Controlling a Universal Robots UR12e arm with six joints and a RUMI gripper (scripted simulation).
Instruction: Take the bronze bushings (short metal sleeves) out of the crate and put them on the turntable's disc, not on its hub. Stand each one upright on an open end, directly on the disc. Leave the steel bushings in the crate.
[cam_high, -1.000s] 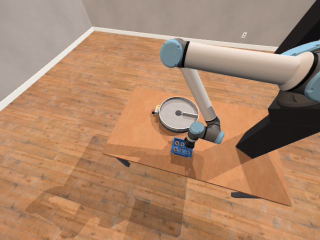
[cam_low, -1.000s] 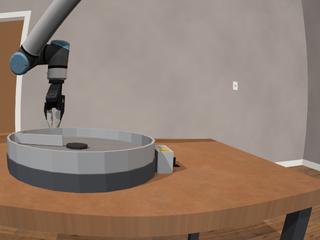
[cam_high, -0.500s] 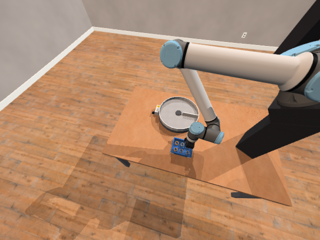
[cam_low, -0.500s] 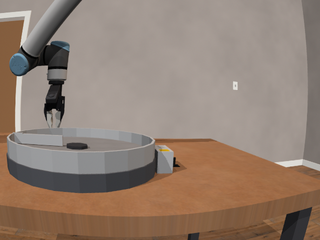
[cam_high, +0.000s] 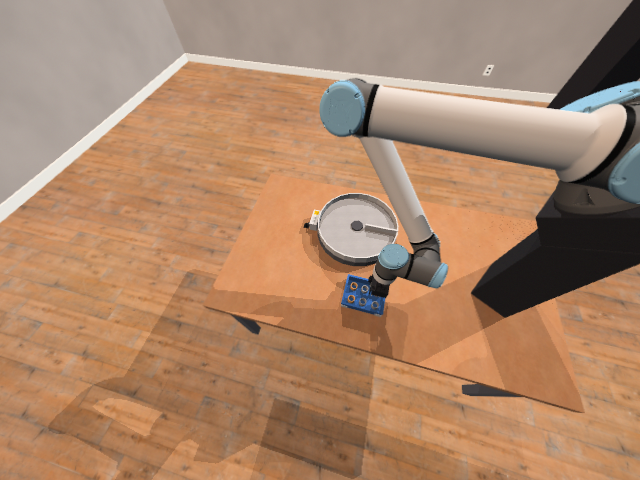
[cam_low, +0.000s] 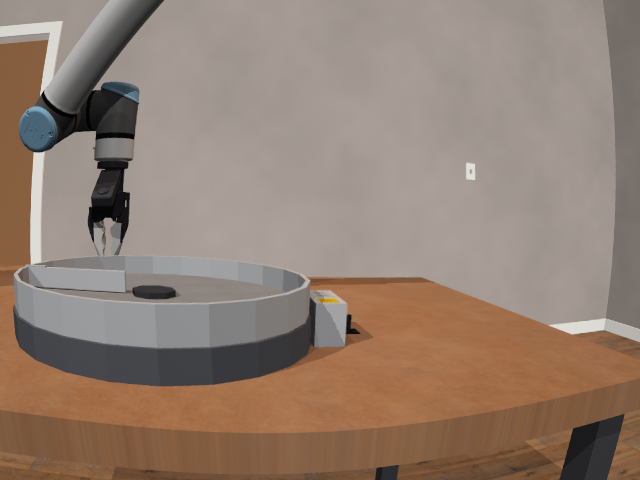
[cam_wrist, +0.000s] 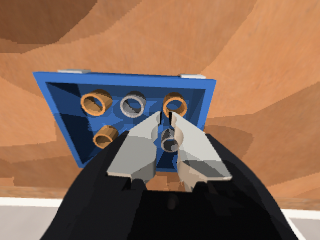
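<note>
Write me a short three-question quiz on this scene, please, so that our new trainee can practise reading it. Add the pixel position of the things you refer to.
1. Count: how many bronze bushings (cam_high: 351, 302) (cam_wrist: 87, 94) can be seen in the wrist view?
2. True or false: a bushing already stands on the disc (cam_high: 338, 235) (cam_low: 217, 289).
3. Multiple choice: what is the gripper (cam_high: 378, 293) (cam_low: 109, 254) (cam_wrist: 165, 112) above?
A) the hub
B) the wall outlet
C) the crate (cam_high: 361, 309) (cam_wrist: 125, 79)

Key: 1. Three; 2. False; 3. C
</note>
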